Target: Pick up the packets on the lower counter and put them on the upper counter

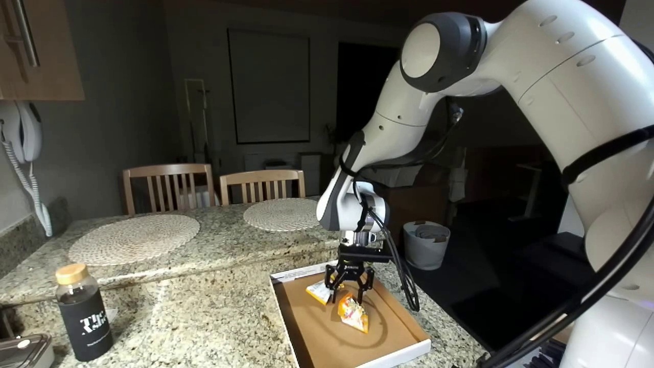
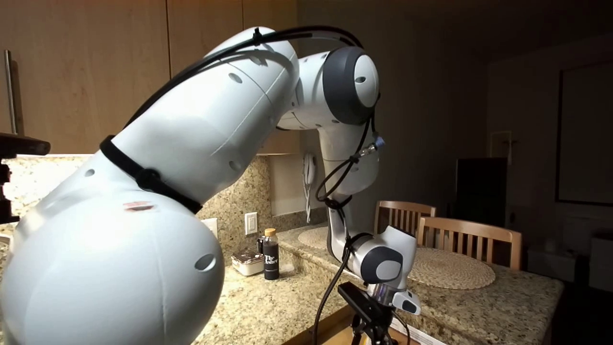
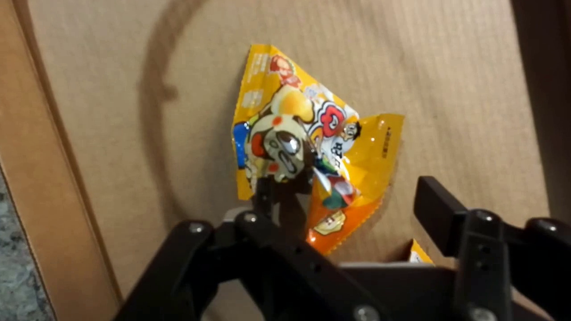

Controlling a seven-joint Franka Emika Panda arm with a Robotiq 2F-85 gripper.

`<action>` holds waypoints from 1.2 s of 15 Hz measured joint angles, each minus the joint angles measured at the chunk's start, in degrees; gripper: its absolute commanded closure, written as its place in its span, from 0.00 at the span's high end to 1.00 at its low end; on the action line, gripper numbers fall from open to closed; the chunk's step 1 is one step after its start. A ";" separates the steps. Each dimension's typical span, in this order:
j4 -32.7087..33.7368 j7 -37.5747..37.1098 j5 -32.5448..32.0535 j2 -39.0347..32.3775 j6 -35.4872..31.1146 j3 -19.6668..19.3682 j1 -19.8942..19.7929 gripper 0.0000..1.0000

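Speckled lower counter (image 1: 219, 317), packets (image 1: 353, 313) in shallow box (image 1: 319, 332), dim room (image 1: 323, 82) beyond

In both exterior views, can see a wooden-capped dark cylindrical bottle (image 1: 85, 313) standing upright near a brown-lidded white rectangular container (image 2: 247, 263), with a wall-hung white telephone (image 1: 31, 134) and a metal-handled light wood cabinet (image 2: 86, 72) higher up. Can also make out a flat round beige woven placemat (image 1: 134, 239) and, apart from it, a matching mat (image 1: 281, 214), near two light brown slat-backed wooden chairs (image 1: 168, 170). Farther back in an exterior view, can spot a tapered white basket (image 1: 426, 257) holding something greyish, and a dim, dark-edged rectangular panel (image 1: 271, 87).
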State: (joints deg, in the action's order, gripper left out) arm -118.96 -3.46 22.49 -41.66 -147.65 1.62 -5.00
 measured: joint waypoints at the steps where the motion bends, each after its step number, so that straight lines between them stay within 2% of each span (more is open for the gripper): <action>1: 0.76 -0.58 -0.78 -0.88 0.70 -0.19 0.26 0.45; 7: 3.24 -0.97 -1.41 -3.33 2.31 -0.66 0.59 0.07; 8: 3.30 -0.97 -1.41 -3.33 2.32 -0.72 0.59 0.05; 11: 3.39 -0.97 -1.41 -3.32 2.42 -0.84 0.57 0.00; 18: 3.11 -0.87 -1.18 -0.89 0.39 -0.14 -0.62 0.02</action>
State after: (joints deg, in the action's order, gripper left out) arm -115.85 -4.33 21.32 -42.55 -147.26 1.48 -5.62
